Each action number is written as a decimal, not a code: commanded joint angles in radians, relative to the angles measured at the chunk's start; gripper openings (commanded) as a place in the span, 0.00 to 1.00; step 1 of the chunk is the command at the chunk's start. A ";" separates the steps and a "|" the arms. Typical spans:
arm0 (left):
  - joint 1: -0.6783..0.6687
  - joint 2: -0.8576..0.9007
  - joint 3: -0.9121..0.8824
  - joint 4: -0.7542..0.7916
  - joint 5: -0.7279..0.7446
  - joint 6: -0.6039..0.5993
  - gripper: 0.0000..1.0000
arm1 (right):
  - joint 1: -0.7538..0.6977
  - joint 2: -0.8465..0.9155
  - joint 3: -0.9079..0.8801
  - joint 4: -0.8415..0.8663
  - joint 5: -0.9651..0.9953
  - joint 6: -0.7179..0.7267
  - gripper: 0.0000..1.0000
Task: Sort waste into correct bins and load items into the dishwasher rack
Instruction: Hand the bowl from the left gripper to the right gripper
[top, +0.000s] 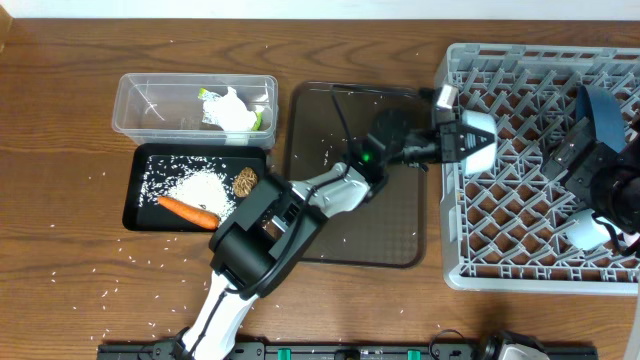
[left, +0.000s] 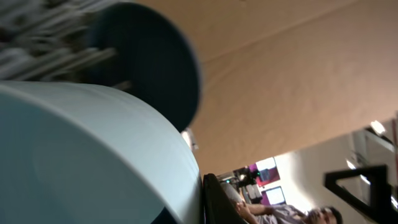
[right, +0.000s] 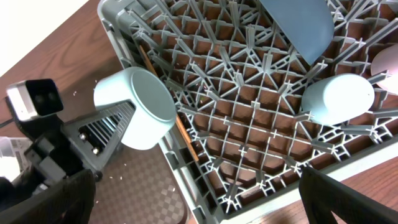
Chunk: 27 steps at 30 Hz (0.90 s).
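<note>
My left gripper (top: 476, 140) is shut on the small light-blue cup (right: 140, 111) and holds it on its side over the left edge of the grey dishwasher rack (top: 540, 262). The cup fills the lower left of the left wrist view (left: 93, 155). The dark-blue dish (top: 605, 115) stands on edge among the pegs at the rack's back right. A pale bluish-white vessel (right: 336, 99) sits mouth down in the rack, with a pinkish-white one (right: 387, 62) beside it. My right gripper (right: 196, 202) is open and empty above the rack's front part.
The clear tub (top: 135, 105) holds the yellow-green wrapper and white tissue (top: 232, 110). The black tray (top: 140, 195) holds rice, the carrot (top: 190, 210) and the brown lump (top: 245, 182). The brown serving tray (top: 390, 225) lies between the bins and the rack. Rice grains are scattered on the table.
</note>
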 joint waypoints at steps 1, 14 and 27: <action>0.034 0.011 0.030 -0.032 0.014 -0.005 0.09 | -0.005 -0.002 0.002 -0.002 0.002 0.009 0.99; 0.093 0.011 0.030 -0.117 0.051 0.025 0.73 | -0.005 -0.002 0.002 0.016 0.007 0.008 0.99; 0.135 0.011 0.030 -0.279 0.071 0.192 0.98 | -0.005 -0.002 0.002 0.027 0.006 0.008 0.99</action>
